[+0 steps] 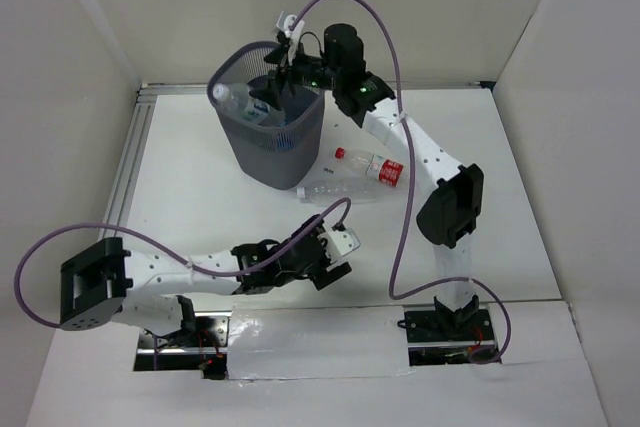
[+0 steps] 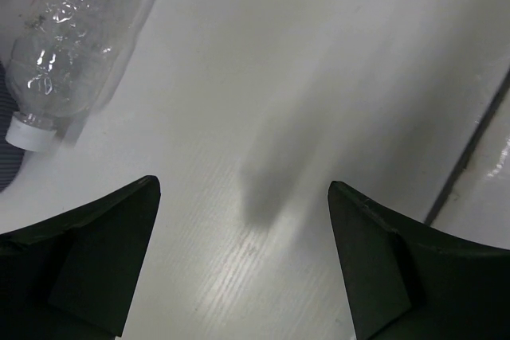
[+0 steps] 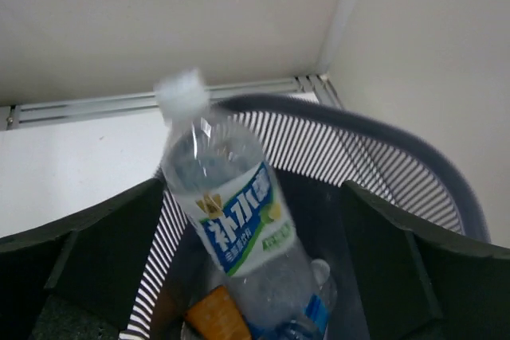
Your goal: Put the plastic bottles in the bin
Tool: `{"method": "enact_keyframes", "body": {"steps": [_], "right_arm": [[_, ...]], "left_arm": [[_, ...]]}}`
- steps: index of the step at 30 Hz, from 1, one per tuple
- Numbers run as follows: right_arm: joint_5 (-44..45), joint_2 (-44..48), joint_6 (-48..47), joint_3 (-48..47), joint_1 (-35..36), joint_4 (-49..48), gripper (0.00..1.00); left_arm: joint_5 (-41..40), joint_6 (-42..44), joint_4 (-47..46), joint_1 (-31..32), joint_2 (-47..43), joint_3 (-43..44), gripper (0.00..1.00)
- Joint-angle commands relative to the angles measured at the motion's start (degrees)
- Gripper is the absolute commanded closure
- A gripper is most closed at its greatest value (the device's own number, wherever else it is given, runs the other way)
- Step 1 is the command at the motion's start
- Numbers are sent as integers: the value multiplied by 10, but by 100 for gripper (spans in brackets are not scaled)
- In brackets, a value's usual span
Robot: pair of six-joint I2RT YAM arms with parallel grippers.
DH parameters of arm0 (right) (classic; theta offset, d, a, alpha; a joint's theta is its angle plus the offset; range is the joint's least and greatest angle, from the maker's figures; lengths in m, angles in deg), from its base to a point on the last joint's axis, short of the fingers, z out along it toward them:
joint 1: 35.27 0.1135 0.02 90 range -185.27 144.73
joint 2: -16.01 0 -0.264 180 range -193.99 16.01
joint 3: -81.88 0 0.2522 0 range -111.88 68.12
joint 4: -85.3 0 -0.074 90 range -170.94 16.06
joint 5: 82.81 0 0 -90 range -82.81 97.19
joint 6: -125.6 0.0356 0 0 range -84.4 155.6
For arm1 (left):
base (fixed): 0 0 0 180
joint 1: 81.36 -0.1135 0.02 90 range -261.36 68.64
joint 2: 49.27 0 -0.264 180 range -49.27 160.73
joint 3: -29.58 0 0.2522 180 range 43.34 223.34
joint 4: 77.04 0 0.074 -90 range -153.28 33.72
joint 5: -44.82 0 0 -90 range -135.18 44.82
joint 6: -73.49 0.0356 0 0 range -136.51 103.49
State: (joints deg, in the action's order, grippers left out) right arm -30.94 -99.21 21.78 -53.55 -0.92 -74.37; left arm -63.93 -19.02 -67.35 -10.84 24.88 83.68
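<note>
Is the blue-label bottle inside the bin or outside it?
Inside: the blue-label bottle leans with its lower end down in the bin, white cap up near the rim.

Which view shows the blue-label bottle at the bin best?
Right wrist: the blue-label bottle sits mid-frame, with its label, clear body and blurred white cap all visible, leaning into the bin. Top external shows just its cap end, small, at the bin's left rim. Left wrist doesn't show it.
</note>
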Motion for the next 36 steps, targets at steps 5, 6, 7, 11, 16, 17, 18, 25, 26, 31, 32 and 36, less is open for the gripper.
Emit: {"method": "enact_keyframes", "body": {"steps": [5, 6, 7, 11, 16, 17, 18, 25, 26, 31, 32, 36], "right_arm": [[135, 71, 41, -56, -81, 41, 1], [129, 92, 35, -56, -120, 60, 1], [129, 106, 29, -28, -139, 80, 1], [46, 200, 7, 125, -267, 162, 29], [-59, 361, -84, 364, -398, 232, 37], [-69, 384, -91, 435, -413, 246, 31], [-77, 405, -91, 467, -426, 246, 24], [-112, 506, -96, 597, -483, 274, 13], [-112, 511, -96, 603, -483, 274, 13], [-117, 506, -90, 615, -489, 262, 13], [-111, 496, -90, 615, -489, 253, 14], [-97, 440, -90, 600, -489, 229, 16]], "left_arm": [[-89, 140, -119, -10, 109, 74, 1], [-89, 163, -128, -27, 125, 92, 1], [-89, 173, -138, -37, 154, 101, 1], [-73, 206, -177, -85, 209, 144, 1], [-58, 234, -166, -145, 293, 221, 1], [-53, 234, -158, -152, 308, 232, 1], [-46, 234, -147, -160, 331, 242, 1], [59, 210, -95, -211, 392, 273, 4], [67, 204, -95, -211, 398, 273, 5], [109, 182, -55, -231, 391, 287, 47], [133, 176, -42, -224, 382, 294, 57], [143, 169, -27, -174, 293, 288, 100]]}}
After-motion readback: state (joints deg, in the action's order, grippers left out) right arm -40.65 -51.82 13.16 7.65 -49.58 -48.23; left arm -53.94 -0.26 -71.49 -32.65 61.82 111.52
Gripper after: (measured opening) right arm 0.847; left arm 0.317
